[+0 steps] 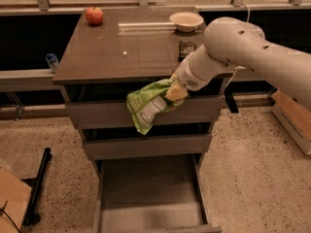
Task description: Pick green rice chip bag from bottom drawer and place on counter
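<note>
Gripper (pixel 176 92) holds bag (pixel 148 106) below counter (pixel 116 52) edge

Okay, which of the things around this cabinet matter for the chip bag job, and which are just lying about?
Job: green rice chip bag, held in the gripper before the upper drawers; open bottom drawer; counter.
Lying about: apple, bowl, black packet, on the counter.

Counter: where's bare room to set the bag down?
Bare on the counter: left and centre, from the apple forward to the front edge. Crowded: back right, around the bowl and black packet. The gripper holds the green rice chip bag just off the front edge, right of centre.
</note>
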Robot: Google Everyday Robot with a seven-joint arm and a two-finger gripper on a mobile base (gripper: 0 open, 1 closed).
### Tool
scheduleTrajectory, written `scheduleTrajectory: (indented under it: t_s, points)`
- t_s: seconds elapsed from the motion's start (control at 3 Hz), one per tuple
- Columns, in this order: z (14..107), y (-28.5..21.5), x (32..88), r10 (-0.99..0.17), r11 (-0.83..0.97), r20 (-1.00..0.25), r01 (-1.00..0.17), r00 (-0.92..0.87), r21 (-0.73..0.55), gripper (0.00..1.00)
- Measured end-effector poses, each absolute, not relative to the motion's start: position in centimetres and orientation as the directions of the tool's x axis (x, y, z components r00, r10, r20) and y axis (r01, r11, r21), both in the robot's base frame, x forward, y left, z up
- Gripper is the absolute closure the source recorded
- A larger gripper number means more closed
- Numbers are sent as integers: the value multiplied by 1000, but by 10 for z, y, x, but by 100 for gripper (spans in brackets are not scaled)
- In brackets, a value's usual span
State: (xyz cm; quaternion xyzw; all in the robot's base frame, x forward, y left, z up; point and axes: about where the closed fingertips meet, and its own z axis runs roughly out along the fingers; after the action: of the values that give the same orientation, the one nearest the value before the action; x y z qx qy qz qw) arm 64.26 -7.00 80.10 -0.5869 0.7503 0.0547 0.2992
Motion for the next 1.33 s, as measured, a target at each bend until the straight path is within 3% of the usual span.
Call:
scheduleTrajectory:
  t_s: [1.33]
  points:
    - [905,-55,655,-752,130,-636,-906,175,-404,100]
